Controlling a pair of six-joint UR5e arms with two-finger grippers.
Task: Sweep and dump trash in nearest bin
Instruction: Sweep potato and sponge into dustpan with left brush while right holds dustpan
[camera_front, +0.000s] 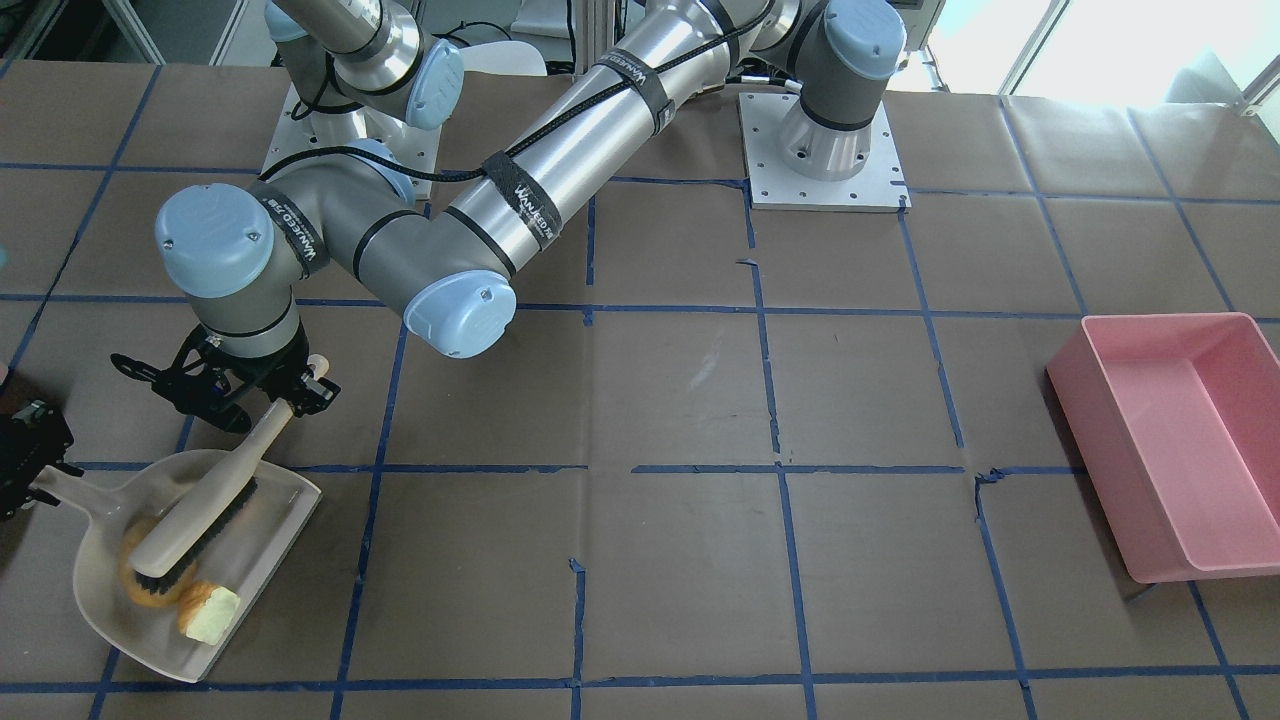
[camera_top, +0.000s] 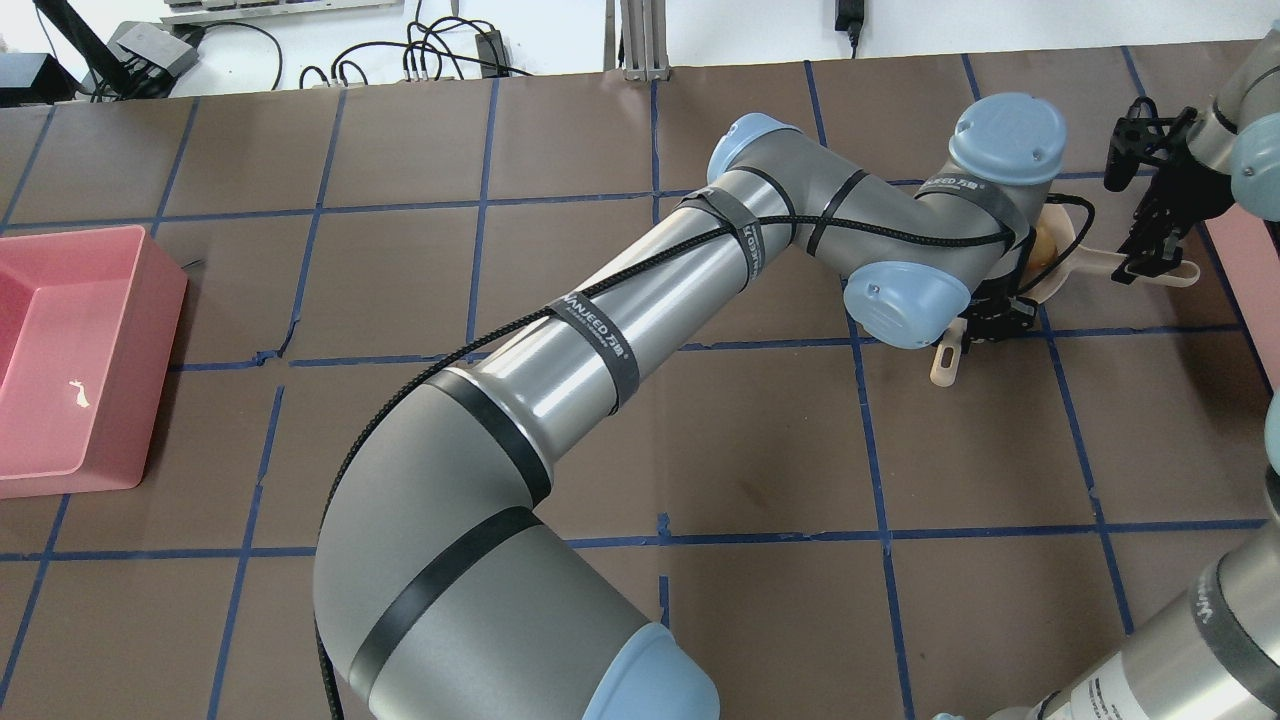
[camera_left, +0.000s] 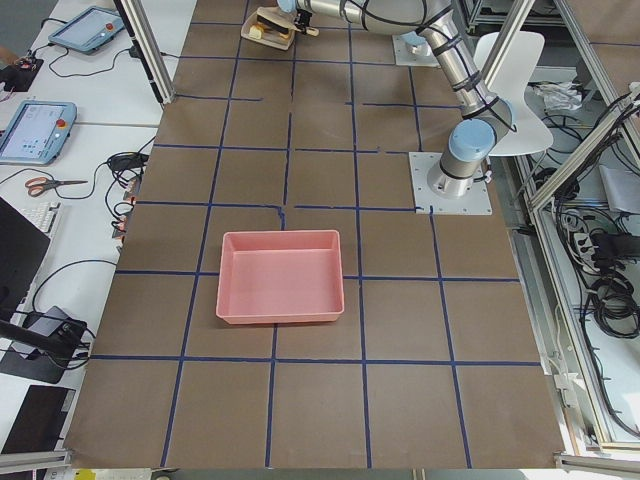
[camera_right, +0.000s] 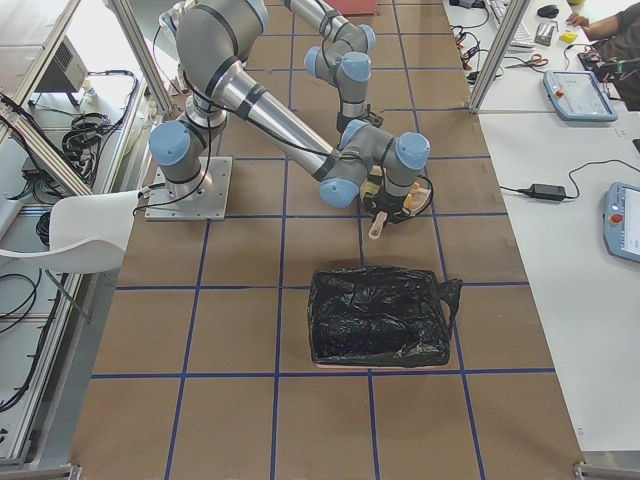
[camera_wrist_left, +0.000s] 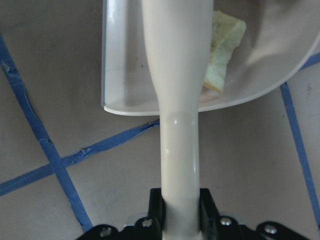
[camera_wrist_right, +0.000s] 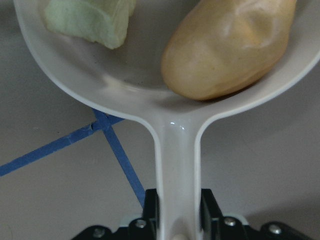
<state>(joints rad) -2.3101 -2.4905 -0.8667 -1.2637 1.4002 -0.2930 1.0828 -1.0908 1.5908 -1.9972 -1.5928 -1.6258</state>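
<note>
By table's near edge: trash (camera_front: 210, 610) lumps sit in dustpan (camera_front: 275, 510), brush (camera_front: 195, 520) bristles over them | right gripper (camera_wrist_right: 177, 205) clamped on pan handle | left gripper (camera_wrist_left: 180, 202) clamped on brush handle | judged: sweeping done, dump pending | next: lift brush clear, carry pan level to bin (camera_top: 1245, 270) nearby.

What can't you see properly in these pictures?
Potato-like lump: front-facing view, brush covers most of it.
Dustpan: overhead view, left arm hides nearly all.
Bin: overhead view, right edge cuts it off.
Right gripper: front-facing view, left edge cuts it off.
</note>
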